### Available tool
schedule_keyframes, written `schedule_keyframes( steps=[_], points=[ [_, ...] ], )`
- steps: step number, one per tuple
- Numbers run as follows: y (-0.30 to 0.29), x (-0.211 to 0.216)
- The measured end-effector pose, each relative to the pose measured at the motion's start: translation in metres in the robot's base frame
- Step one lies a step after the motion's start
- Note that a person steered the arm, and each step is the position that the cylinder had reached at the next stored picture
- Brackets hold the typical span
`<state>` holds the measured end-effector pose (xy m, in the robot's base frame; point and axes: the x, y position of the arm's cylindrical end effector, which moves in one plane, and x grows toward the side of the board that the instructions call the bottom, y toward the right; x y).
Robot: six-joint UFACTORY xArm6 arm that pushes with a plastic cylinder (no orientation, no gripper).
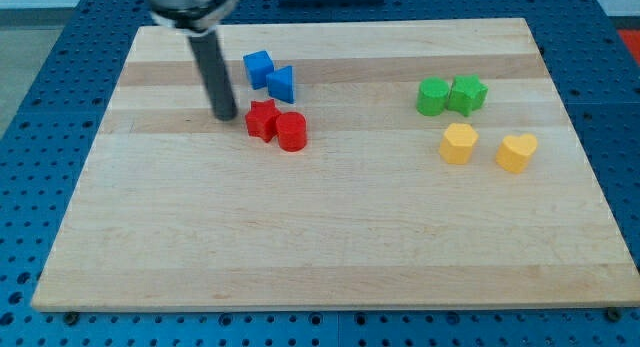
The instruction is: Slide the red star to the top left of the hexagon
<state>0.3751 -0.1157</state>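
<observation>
The red star (pixel 262 119) lies left of the board's middle, touching a red cylinder (pixel 291 132) on its right. The yellow hexagon (pixel 459 144) lies at the view's right, far from the star. My tip (pixel 226 116) stands on the board just left of the red star, a small gap apart from it. The dark rod rises from the tip toward the view's top.
A blue cube (pixel 258 66) and a blue triangular block (pixel 282 83) lie above the star. Two green blocks (pixel 433 97) (pixel 467 93) lie above the hexagon. A yellow heart (pixel 516 152) lies right of it. The wooden board (pixel 330 257) ends at blue pegboard.
</observation>
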Motion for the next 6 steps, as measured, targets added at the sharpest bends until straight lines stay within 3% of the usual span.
schedule_keyframes(
  steps=[1,3,4,5,6],
  points=[
    [0.035,0.034],
    [0.135,0.046],
    [0.224,0.046],
    [0.227,0.028],
    [0.173,0.004]
  ],
)
